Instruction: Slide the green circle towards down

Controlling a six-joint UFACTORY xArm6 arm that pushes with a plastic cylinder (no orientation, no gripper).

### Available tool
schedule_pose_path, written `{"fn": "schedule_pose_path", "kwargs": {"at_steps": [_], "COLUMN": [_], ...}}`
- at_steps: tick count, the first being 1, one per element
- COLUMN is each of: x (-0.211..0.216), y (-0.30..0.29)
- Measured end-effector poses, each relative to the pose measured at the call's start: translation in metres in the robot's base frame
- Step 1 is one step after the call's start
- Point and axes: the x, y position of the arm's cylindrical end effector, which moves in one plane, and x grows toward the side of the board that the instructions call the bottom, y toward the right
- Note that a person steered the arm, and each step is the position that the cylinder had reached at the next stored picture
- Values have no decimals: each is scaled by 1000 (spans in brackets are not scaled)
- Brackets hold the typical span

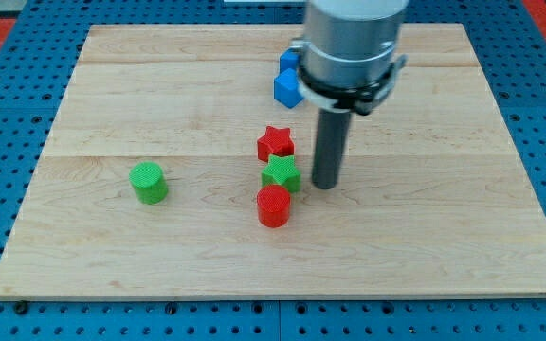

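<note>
The green circle [148, 182] is a short green cylinder on the wooden board [159, 256], at the view's left of middle, standing alone. My tip [324, 185] is the lower end of the dark rod, touching down at the board's middle, far to the right of the green circle. The tip stands just right of a green star [281, 174]. A red star [275, 143] lies above the green star and a red circle [274, 206] lies below it; the three sit close together in a column.
Two blue blocks [289, 83] sit near the view's top, partly hidden behind the arm's grey body [351, 43]. A blue pegboard surface [8, 142] surrounds the board on all sides.
</note>
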Motion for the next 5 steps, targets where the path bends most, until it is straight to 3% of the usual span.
{"fn": "schedule_pose_path", "kwargs": {"at_steps": [1,2,3,4,5], "x": [-10,-6,80,122,58], "y": [-22,12,12,-104,-195]}}
